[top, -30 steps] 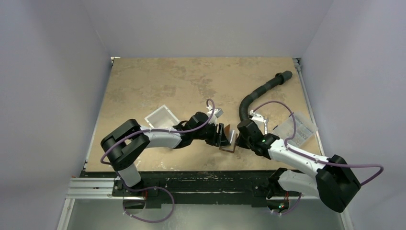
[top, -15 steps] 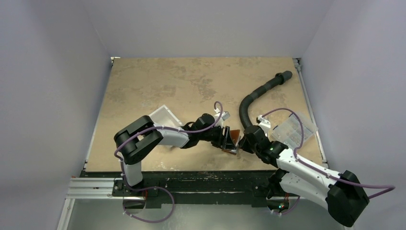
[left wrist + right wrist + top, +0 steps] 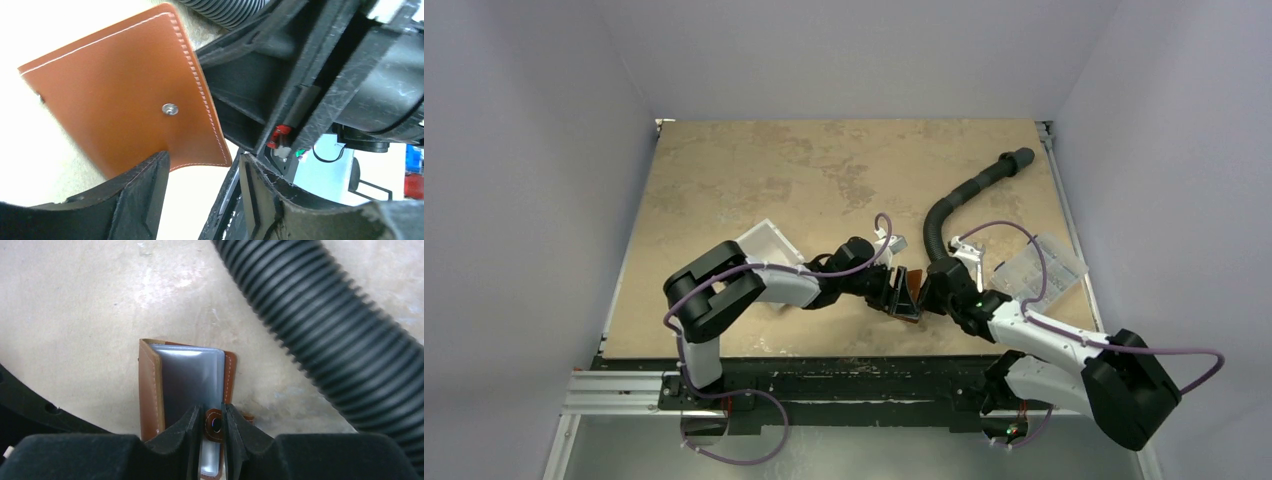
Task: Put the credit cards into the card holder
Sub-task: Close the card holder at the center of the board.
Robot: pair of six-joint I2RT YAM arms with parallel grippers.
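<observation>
While low, right claw [image 3: 214, 416] on wallet [image 3: 148, 390]

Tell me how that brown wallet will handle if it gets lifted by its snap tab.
The card holder probably flexes at its fold: its flaps stand apart. Pinched by the right claw only at the snap tab, it may swing or twist. Thin leather suggests light, not fragile.

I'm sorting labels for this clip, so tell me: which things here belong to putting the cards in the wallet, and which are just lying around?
Part of the job:
brown wallet
grey card inside it

Just lying about:
black hose
white plastic box
clear packet
</observation>
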